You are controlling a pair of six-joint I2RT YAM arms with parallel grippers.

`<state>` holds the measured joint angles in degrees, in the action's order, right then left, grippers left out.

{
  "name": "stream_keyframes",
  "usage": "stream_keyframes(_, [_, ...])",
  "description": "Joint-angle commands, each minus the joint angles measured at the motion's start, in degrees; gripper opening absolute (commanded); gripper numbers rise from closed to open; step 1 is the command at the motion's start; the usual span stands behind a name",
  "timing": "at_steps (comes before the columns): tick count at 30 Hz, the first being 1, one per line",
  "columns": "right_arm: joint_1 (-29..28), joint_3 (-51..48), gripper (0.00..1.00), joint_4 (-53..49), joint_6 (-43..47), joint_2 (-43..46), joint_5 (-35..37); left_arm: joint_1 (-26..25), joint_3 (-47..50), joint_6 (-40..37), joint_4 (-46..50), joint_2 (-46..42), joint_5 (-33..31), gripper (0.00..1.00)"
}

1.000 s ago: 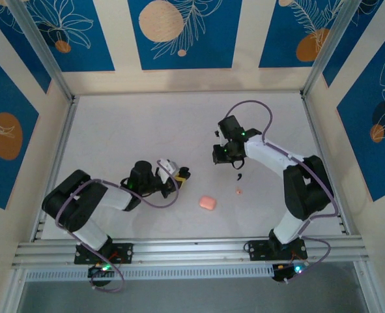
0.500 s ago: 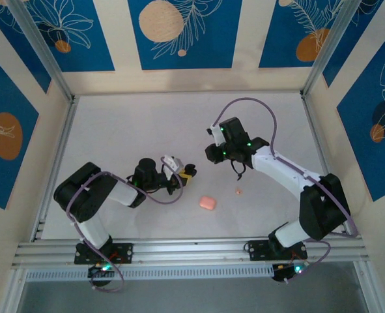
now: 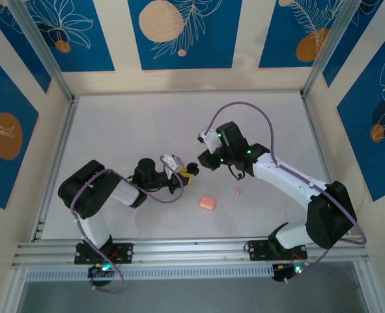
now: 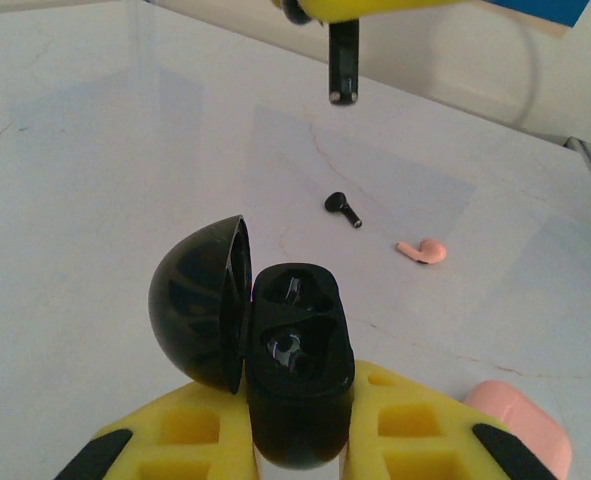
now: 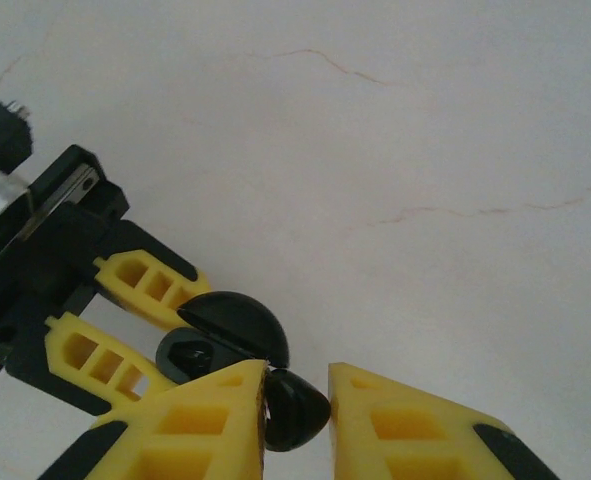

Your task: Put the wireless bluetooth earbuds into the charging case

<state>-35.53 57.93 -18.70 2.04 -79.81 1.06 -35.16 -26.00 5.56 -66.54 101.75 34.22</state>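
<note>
From above, the left gripper (image 3: 183, 173) sits near the middle of the table (image 3: 127, 124). It is squeezed tight on the black charging case (image 3: 187, 171). The right gripper (image 3: 202, 159) is just up and right of it. A pink lump (image 3: 208, 203) lies lower down.

In the left wrist view, the case is at the bottom middle between yellow fingers (image 4: 190, 425). Its lid (image 4: 197, 305) is flipped open to the left. Both little holes look empty. A loose earbud (image 4: 342, 207) lies on the table higher up, with a small pink piece (image 4: 422, 249) near it.

In the right wrist view, the right gripper is pinched shut on the held earbud (image 5: 293, 410) at the bottom middle. The open case is just up and left of it.
</note>
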Motion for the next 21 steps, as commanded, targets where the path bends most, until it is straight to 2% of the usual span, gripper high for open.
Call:
stream_keyframes(1, [-1.23, 0.38, 0.23, -0.40, 4.39, 1.23, -1.61, -0.44, -0.98, 1.88, -5.10, 0.99, 2.51, 0.18])
stream_keyframes(14, [-4.15, 3.02, 0.22, -1.49, 9.75, -1.90, -0.99, -0.44, -1.08, 2.93, -6.76, 0.90, 3.48, 0.19])
stream_keyframes(21, [-5.11, 4.03, 0.22, -2.96, 11.70, -3.44, 1.72, -0.39, -1.07, 3.03, -6.89, 0.24, 3.80, 0.19])
